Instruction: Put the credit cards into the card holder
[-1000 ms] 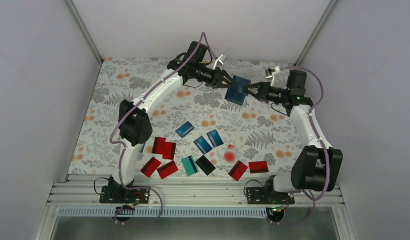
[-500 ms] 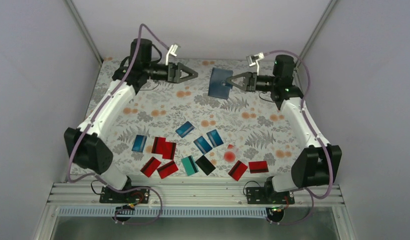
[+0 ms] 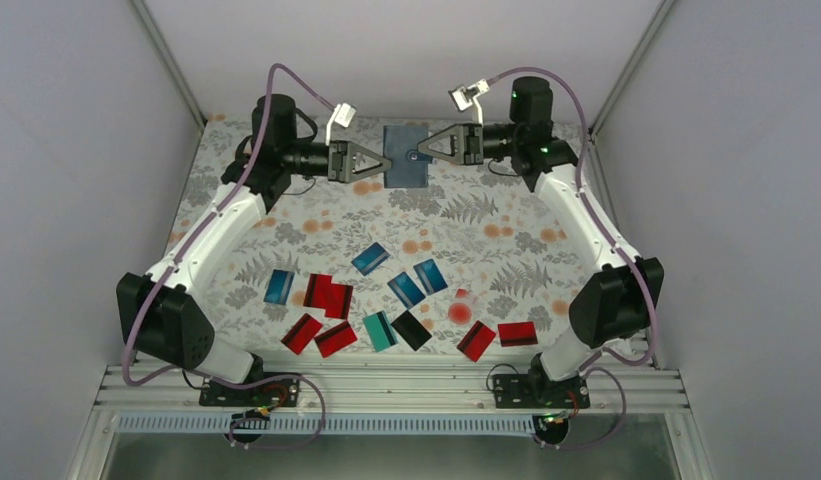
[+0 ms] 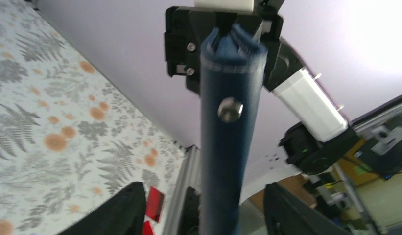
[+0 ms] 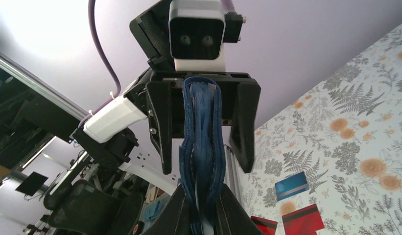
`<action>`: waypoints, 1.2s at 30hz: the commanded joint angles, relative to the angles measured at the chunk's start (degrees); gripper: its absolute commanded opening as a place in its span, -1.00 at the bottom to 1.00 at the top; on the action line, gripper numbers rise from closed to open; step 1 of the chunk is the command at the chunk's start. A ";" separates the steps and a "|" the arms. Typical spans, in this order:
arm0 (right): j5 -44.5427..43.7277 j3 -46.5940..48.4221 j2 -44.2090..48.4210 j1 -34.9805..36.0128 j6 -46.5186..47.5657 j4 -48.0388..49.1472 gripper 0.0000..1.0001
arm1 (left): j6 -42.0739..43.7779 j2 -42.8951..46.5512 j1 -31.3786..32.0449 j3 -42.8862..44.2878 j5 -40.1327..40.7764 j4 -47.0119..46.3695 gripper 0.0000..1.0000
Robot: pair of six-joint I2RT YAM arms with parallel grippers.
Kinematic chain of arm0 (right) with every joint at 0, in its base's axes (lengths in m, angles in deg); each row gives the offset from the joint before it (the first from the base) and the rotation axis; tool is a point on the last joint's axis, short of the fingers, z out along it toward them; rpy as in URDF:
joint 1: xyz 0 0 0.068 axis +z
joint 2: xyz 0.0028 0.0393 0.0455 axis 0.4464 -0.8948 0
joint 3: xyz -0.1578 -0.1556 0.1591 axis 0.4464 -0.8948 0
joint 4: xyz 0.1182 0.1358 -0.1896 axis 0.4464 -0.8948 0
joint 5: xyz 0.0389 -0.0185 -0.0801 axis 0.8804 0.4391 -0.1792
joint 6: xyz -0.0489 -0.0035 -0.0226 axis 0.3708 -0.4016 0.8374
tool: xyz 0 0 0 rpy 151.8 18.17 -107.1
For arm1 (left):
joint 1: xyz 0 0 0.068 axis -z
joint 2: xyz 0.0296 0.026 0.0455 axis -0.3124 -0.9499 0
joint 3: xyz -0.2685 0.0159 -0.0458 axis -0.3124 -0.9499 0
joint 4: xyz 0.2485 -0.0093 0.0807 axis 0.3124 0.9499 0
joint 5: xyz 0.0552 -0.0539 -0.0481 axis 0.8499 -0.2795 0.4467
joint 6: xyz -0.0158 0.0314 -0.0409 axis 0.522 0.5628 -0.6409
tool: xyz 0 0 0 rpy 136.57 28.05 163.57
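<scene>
Right gripper [image 3: 422, 154]: pinched tight on the right edge of the card holder [image 3: 406, 176]; own fingers [image 5: 228, 215] pressed against both faces in the wrist view.
Left gripper [image 3: 384, 163]: jaws spread, one finger [image 4: 121, 213] on each side of the holder's left edge, a gap showing on both sides; nothing gripped.
Card holder: folded shut, held clear of the floral tablecloth [image 3: 506, 250] over the far middle of the table, metal snap stud [image 4: 230, 109] facing the left wrist camera.
Change from half a second ago: holder carried leftward and squared up from its tilt; left gripper, then well apart to the left, now straddling the edge.
Credit cards [image 3: 370, 258]: red, blue, teal and black, scattered flat along the near side, well apart from the holder; unmoved.
Clear piece with red dot [image 3: 459, 310]: among the cards on the right; unmoved.
</scene>
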 commanded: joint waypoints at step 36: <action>-45.08 1.84 6.45 7.68 0.44 -19.13 0.44 | 10.85 -5.89 1.63 11.33 32.19 20.79 -0.95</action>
